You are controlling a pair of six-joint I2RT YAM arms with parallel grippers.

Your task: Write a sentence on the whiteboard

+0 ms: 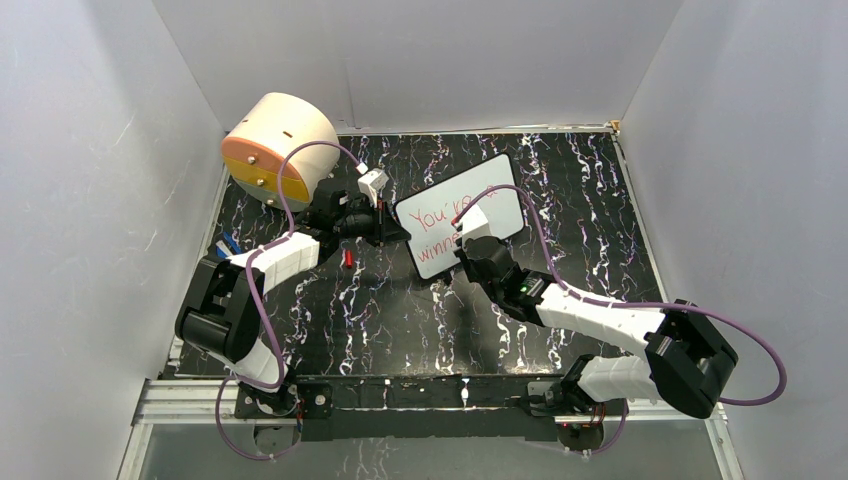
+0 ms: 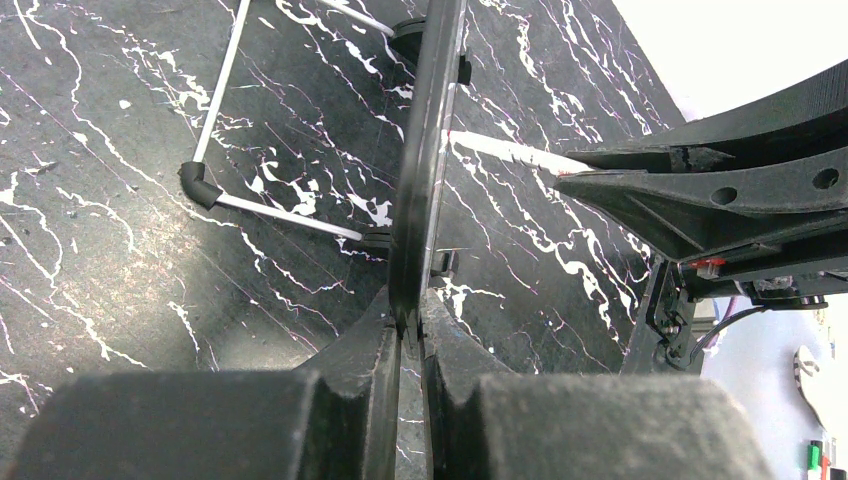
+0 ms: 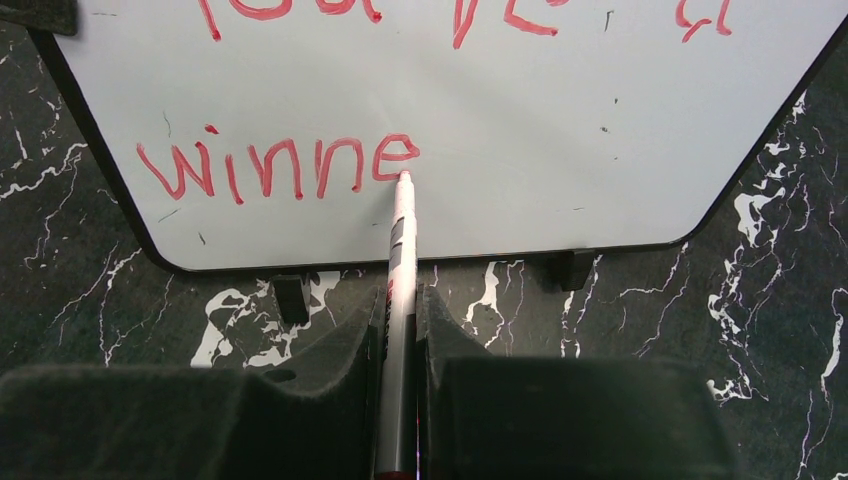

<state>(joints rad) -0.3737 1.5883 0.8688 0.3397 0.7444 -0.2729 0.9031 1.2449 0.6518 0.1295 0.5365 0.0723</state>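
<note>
— So how far along was the writing at that point?

— Most of the way, I'd judge. The sentence [image 3: 275, 170] ran in red over two lines on the whiteboard [image 3: 600, 120]. The upper line read like "You're a", though it was cut off in the right wrist view and partly hidden behind the arm from above. The lower line read "winne". The marker [image 3: 400, 260] had its tip against the board just under the tail of the last "e". A closing letter, likely an "r", looked to be what was left.

— And the jaws?

— The right jaws were clenched on the marker's barrel, which stuck out straight ahead between them. The left jaws were clamped on the board's left edge. The left wrist view showed the board edge-on, pinched between them, with its wire stand [image 2: 280, 210] behind it.

— Where did the board sit?

— It was propped on that stand near the middle of the bench [image 1: 590, 230], rather towards the far side, between the two arms.

— Any containers?

— Only the beige drum [image 1: 290, 130], lying on its side in the far left corner, apart from the board. Its orange and yellow face was turned towards the camera. That face was closed, so I could not tell what was inside, if anything. A small red piece [image 1: 347, 258] lay on the bench near the left arm. It was possibly the marker's cap, but too small to be sure.
</note>
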